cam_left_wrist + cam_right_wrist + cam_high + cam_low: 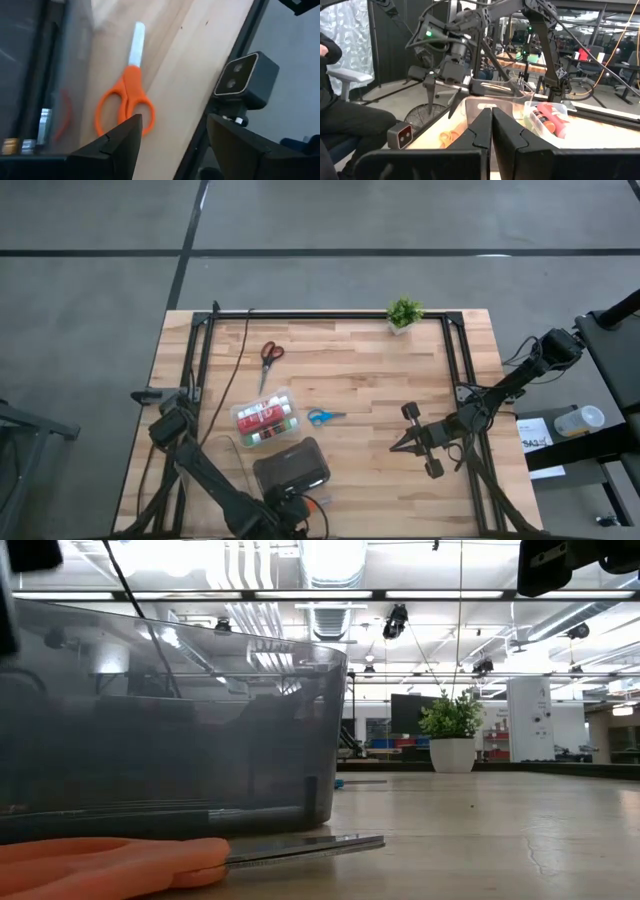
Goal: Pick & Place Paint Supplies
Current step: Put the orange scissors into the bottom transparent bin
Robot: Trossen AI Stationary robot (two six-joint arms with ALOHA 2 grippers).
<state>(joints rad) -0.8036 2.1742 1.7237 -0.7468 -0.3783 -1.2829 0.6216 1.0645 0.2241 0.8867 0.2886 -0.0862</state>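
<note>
Two dark arms are working over the pale wooden table in the high view: the left gripper is hanging low at the table's near edge beside the dark grey plastic case, probably because the orange-handled scissors are lying just there, while the right gripper is waiting above the bare right half of the table, well clear of the work. Near the table's middle the clear plastic box is already holding the red, white and green paint tubes, the blue-handled scissors are lying just beside it, the red-handled scissors are lying toward the far edge, and the small green potted plant is standing at the far edge. In the low view, the grey case is filling the left side, with the orange handles and steel blade lying flat on the table in front of it. In the left wrist view, the left gripper is hovering with its fingers part open, not yet lined up over the orange scissors, seemingly to straddle the handles for a pick. In the right wrist view, the right gripper is showing its fingers pressed together, holding nothing, and is looking across at the left gripper poised near the orange handles.
</note>
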